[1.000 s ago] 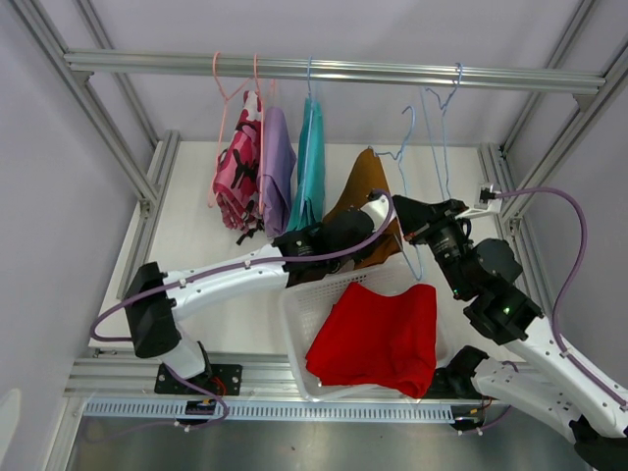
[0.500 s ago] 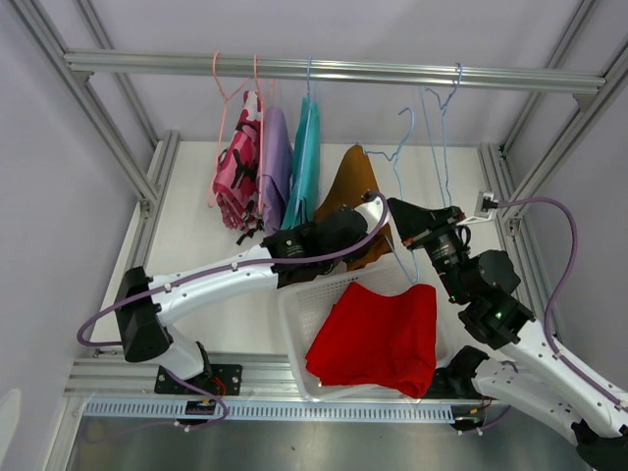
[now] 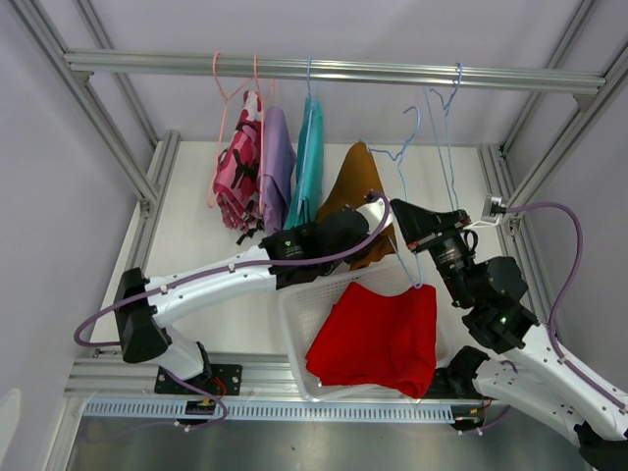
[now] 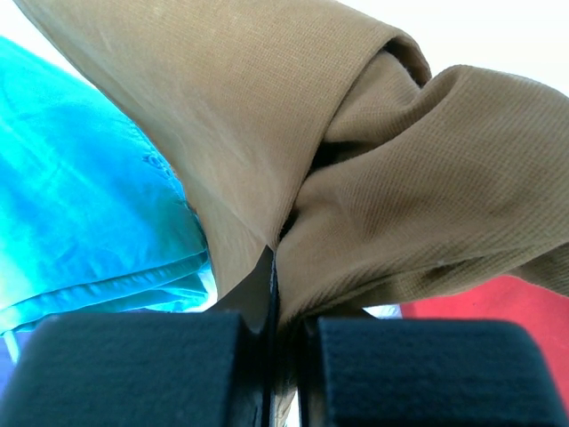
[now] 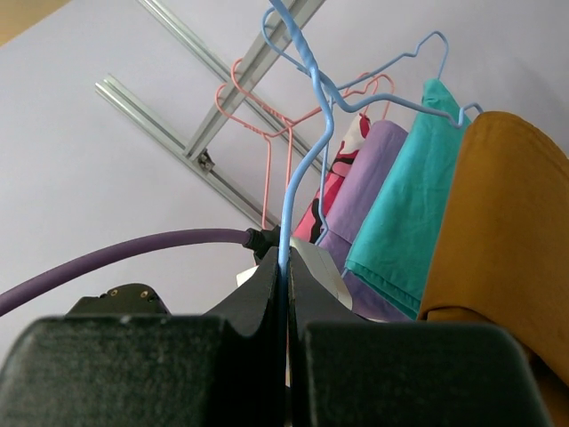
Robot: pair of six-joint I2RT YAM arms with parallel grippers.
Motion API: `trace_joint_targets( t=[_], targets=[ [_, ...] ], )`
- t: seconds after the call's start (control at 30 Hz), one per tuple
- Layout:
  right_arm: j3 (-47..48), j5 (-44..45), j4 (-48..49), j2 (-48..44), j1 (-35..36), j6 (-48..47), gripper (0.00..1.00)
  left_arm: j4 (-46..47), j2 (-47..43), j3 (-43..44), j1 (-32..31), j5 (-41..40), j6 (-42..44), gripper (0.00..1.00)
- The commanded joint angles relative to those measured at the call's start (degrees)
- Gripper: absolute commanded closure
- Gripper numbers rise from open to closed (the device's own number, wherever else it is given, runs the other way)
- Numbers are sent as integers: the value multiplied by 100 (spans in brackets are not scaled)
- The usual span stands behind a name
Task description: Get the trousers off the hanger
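Red trousers (image 3: 378,339) heaped in white basket (image 3: 294,319), near centre. Just beyond: left gripper (image 4: 283,334) pinching fold of mustard-brown trousers (image 3: 358,182); right gripper (image 5: 286,329) nipped on blue hanger (image 5: 284,233) wire, right of them. Far rail (image 3: 334,71), left part: teal trousers (image 3: 310,167), lilac trousers (image 3: 277,162), pink camouflage trousers (image 3: 235,172) hanging

Pale table (image 3: 196,231), a white basket (image 3: 294,334) seemingly resting near its front.

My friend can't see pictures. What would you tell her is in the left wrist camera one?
The left pincer is pinching a fold of the brown trousers, which fill most of the picture. Teal trousers are at the left, and a bit of red trousers shows at lower right.
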Motion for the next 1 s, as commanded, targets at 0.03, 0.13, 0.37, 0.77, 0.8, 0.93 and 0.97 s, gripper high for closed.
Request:
trace_joint_targets(
  t=[0.03,0.13,0.37,0.77,0.8,0.93,0.97],
  targets=[
    [-835,795,-2109,873,-55,-361,100,2740,-1216,1411,-288,197,-203,99],
    [-914,910,-2145,1225,-38,-203,100,2678,-1216,1464,-280,180,-194,99],
    [-1038,1270,-2100,1647,-29,158,100,2240,-1084,1885,-288,118,-124,99],
    [-1117,1788,-2320,2227,146,1002,100,2326,-996,2299,-288,197,-80,98],
    [-1134,1841,-2320,2323,164,1037,100,2352,-987,2299,-288,197,-71,98],
    [-1318,1807,-2093,2552,164,1143,100,2335,-935,2439,-288,180,-62,98],
    [-1345,1798,-2040,2596,164,1160,100,2309,-909,2448,-288,171,-53,98]
  ],
)
